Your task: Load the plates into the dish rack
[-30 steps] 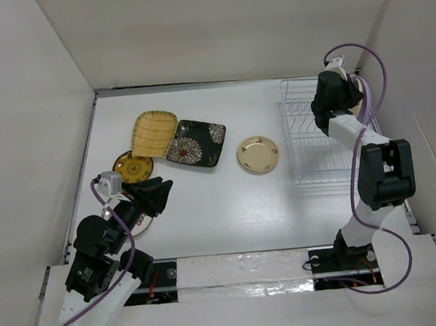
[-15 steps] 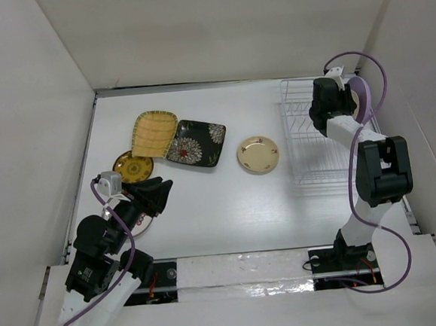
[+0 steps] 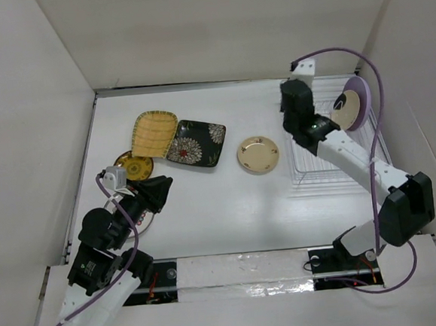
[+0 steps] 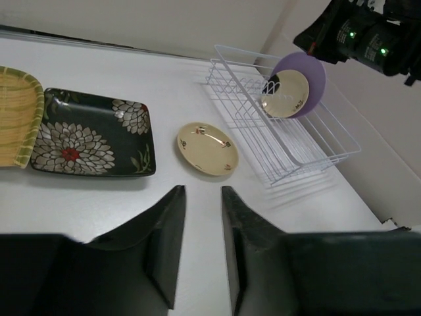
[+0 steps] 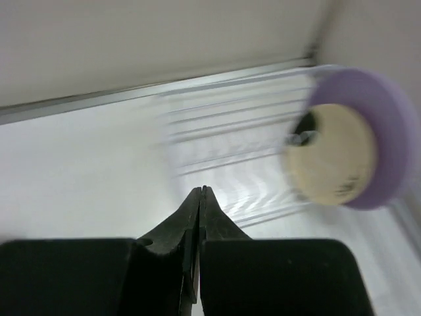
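Note:
The white wire dish rack (image 3: 324, 162) stands at the right. A lavender plate (image 3: 358, 95) and a cream plate (image 3: 344, 109) stand upright in its far end, also seen in the left wrist view (image 4: 314, 82) (image 4: 284, 95) and blurred in the right wrist view (image 5: 388, 131) (image 5: 329, 155). My right gripper (image 3: 292, 100) (image 5: 200, 189) is shut and empty, over the rack's far left corner. A gold-rimmed cream plate (image 3: 258, 154), a black flowered plate (image 3: 195, 142), a yellow woven plate (image 3: 154, 132) and a brown-gold plate (image 3: 134, 167) lie on the table. My left gripper (image 3: 162, 188) (image 4: 202, 189) is open and empty.
White walls close in the table on the left, back and right. A plate's edge (image 3: 144, 222) shows under my left arm, mostly hidden. The rack (image 4: 296, 148) sits close to the right wall.
My right arm has swung left, away from the rack's far right end, uncovering the lavender and cream plates standing there. My left arm has barely moved.

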{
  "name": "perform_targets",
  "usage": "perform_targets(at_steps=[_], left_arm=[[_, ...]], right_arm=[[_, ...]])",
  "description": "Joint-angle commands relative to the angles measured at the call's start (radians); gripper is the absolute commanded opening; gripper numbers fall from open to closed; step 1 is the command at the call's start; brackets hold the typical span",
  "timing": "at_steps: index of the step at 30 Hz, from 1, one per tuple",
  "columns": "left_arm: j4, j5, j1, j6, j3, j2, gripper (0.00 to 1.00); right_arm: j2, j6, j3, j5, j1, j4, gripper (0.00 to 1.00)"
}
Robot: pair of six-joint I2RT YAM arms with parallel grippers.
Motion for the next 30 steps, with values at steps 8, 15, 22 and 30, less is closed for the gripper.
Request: perform_targets(at_steps=[8, 15, 22, 30], left_arm=[[0.010, -0.108, 0.036, 0.006, 0.042, 0.045, 0.00], [-0.015, -0.199, 0.036, -0.016, 0.050, 0.030, 0.11], [-0.013, -0.187, 0.036, -0.016, 0.049, 0.063, 0.26], [-0.010, -0.171, 0.036, -0.010, 0.049, 0.077, 0.27]], right_arm=[[0.166, 0.425, -0.109, -0.352, 0.492, 0.187, 0.00], [0.521, 0.577, 0.126, -0.511, 0.692, 0.261, 0.29], [0.759, 0.763, 0.277, -0.685, 0.712, 0.362, 0.51], [0.881, 0.902, 0.356, -0.758, 0.712, 0.393, 0.51]])
